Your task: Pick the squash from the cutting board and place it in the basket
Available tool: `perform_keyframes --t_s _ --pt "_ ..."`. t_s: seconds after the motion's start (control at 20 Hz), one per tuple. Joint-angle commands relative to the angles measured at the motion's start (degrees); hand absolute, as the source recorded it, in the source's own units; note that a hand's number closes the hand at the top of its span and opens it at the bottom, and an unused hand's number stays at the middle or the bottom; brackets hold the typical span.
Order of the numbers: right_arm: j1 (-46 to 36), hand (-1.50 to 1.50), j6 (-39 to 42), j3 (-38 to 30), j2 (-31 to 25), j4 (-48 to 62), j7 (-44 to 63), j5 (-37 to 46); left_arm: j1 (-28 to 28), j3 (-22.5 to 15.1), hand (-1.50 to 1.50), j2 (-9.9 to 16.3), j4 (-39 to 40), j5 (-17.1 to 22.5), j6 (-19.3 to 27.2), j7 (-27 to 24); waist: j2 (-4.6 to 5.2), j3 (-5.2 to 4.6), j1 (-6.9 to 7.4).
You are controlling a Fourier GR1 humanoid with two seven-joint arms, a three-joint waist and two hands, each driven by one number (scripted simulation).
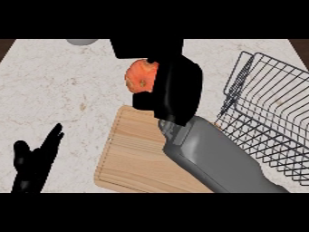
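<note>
my right hand (173, 88) is up above the far end of the cutting board (140, 154), its fingers curled round the squash (141, 76), which shows orange at the hand's left side, lifted off the wood and well apart from the basket (277, 122). my left hand (35, 163) rests at the lower left of the worktop (56, 90), fingers straight and apart, holding nothing. the job now, as i judge it, is the carry to my right. i should keep the squash high enough to pass over the wire rim, swing the forearm across without clipping the near wall of the basket, bring it over the middle of the wire floor, lower it, and only then uncurl, so the round thing does not roll against the side.
</note>
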Motion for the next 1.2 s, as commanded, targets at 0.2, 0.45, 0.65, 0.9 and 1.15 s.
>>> perform_keyframes --t_s 0.2,0.45,0.65,0.9,1.15 --pt "-5.64 1.5 3.99 -11.0 0.76 -7.7 16.53 12.62 2.91 -0.06 0.0 -0.69 2.62 0.54 0.24 3.16 0.35 -0.8 -1.06" --pt "-8.45 1.5 11.46 -17.67 0.77 -13.58 16.58 16.69 4.29 0.18 0.0 0.38 1.22 0.49 -0.66 3.01 0.27 -0.76 -0.78" --pt "-8.33 1.5 16.44 -22.7 0.78 -16.67 15.66 17.66 2.18 0.73 0.0 -0.83 4.05 0.19 0.16 1.83 0.81 -0.78 -1.44" --pt "-6.84 1.5 21.89 -29.92 0.2 -18.63 10.85 17.52 3.34 0.22 0.0 -1.26 3.39 0.06 -0.49 0.8 1.09 -0.73 -0.87" --pt "-3.05 1.5 25.34 -33.8 -0.68 -21.96 5.63 17.57 2.31 -0.01 0.0 -1.23 3.05 -0.11 -0.62 2.74 1.32 -0.66 -0.56"
